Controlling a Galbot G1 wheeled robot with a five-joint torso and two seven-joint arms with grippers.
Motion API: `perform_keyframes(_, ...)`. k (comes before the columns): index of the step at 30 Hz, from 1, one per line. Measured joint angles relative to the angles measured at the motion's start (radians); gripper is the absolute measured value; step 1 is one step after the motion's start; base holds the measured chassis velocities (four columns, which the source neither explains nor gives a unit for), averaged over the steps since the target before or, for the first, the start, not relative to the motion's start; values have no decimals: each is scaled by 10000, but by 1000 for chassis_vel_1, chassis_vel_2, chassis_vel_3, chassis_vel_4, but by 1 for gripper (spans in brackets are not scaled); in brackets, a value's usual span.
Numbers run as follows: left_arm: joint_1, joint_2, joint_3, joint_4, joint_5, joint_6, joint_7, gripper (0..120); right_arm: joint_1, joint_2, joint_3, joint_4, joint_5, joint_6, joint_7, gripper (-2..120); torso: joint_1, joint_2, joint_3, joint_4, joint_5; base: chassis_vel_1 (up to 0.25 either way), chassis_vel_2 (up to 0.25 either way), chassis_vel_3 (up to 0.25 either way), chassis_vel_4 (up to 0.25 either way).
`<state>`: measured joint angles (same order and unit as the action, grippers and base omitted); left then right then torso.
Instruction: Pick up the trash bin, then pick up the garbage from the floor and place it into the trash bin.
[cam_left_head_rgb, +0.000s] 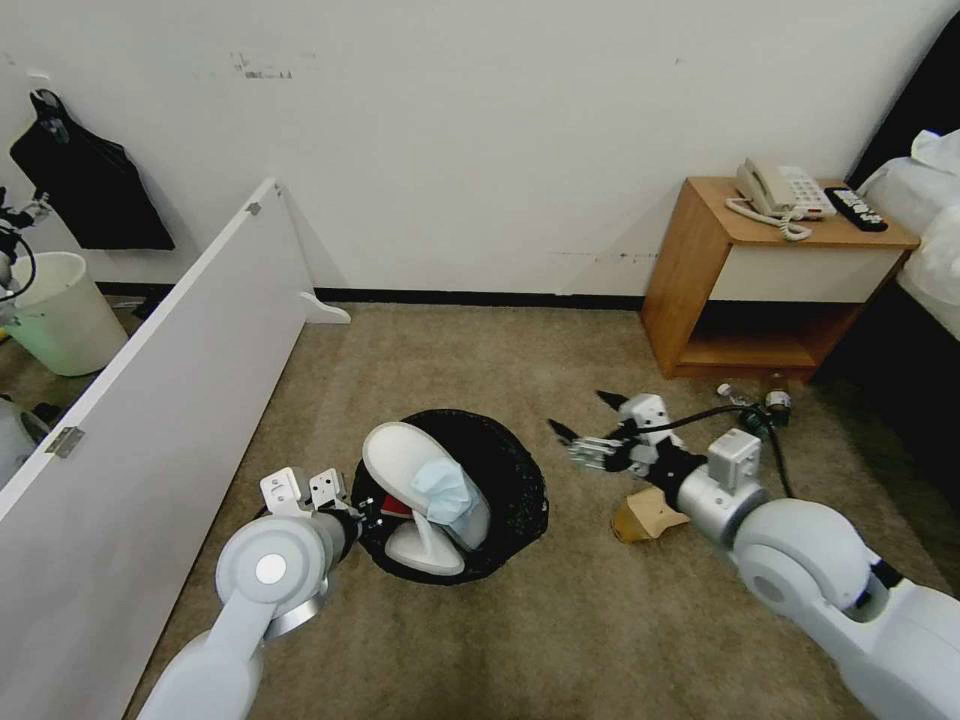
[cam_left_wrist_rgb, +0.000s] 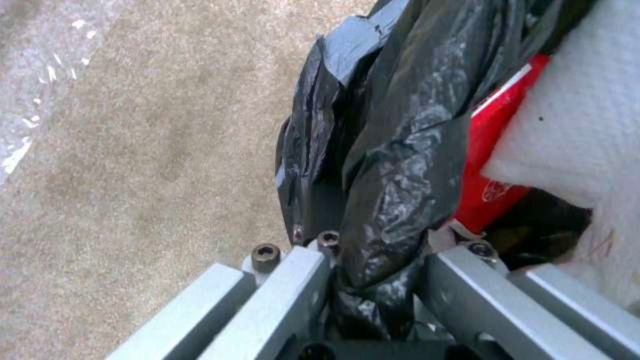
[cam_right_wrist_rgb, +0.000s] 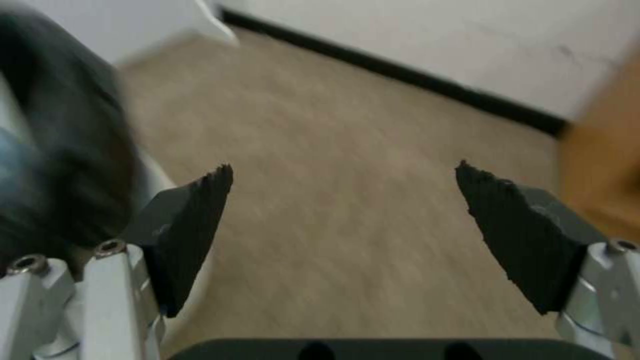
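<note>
Nearest the robot, at about 7 o'clock in the head view, the left gripper was clamped on the rim of the trash bin; the wrist view showed the bag's black plastic bunched between its fingers, so it had hold of the bin. The bin sat at 6 o'clock on the carpet, tipped toward the robot, black crinkly liner all round; inside were two white slippers, a light-blue face mask draped on them, and a red packet by the rim. At 3 o'clock of the bin the right gripper hung wide open, holding nothing. My take: keep the bin steady and go for the brown cardboard piece just under that arm, pinching an edge. Farther off, at 2 o'clock by the nightstand, lay plastic bottles.
</note>
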<state>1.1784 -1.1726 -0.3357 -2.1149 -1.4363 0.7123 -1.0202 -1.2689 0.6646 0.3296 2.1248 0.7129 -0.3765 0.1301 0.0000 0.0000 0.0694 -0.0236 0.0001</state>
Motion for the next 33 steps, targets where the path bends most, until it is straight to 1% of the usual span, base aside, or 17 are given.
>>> perform_keyframes(1,0,13,-20,-8,3,5,50,0,-441,-23,336,-197,-188,-43,87,90,0,0,0,-1,3,0,0,0,0)
perform_keyframes(5,-7,23,-40,-31,4,16,146,0,-897,-81,700,-410,-281,-130,200,95,0,0,0,1,1,0,0,0,0)
perform_keyframes(7,-17,61,-50,-71,29,47,276,0,-1256,-244,1031,-605,-266,-301,292,99,0,0,0,1,0,0,0,0,0)
perform_keyframes(14,-15,98,-110,-136,183,113,535,0,-1265,-374,1052,-968,31,-457,554,100,0,1,0,4,-1,0,0,0,0)
perform_keyframes(18,8,126,-121,-181,271,143,694,0,-1190,-85,913,-1201,31,-226,858,100,0,0,0,3,0,0,0,0,0)
perform_keyframes(20,46,181,-127,-235,385,195,865,0,-1314,253,987,-1318,-133,71,1092,100,1,0,0,3,0,0,0,0,0)
perform_keyframes(24,102,222,-131,-262,577,225,1056,0,-1560,474,1220,-1307,-245,377,1230,100,0,0,0,3,-1,0,0,0,0)
perform_keyframes(26,214,280,-135,-311,866,234,1332,0,-2183,797,1983,-1028,-528,648,1227,100,0,0,0,2,-1,0,0,0,0)
perform_keyframes(27,214,280,-135,-311,866,234,1332,0,-2183,797,1983,-1028,-528,648,1227,100,0,0,0,2,-1,0,0,0,0)
perform_keyframes(29,306,305,-135,-338,1046,238,1460,0,-2676,1009,2630,-773,-747,776,1089,100,0,0,0,1,-2,0,0,0,0)
perform_keyframes(30,306,305,-135,-338,1046,238,1460,0,-2676,1009,2630,-773,-747,776,1089,100,0,0,0,1,-2,0,0,0,0)
perform_keyframes(32,390,353,-107,-427,1150,239,1547,0,-3441,1394,3693,-400,-1074,913,744,100,0,0,0,4,-1,0,0,0,0)
perform_keyframes(33,390,353,-107,-427,1150,239,1547,0,-3441,1394,3693,-400,-1074,913,744,100,0,0,0,4,-1,0,0,0,0)
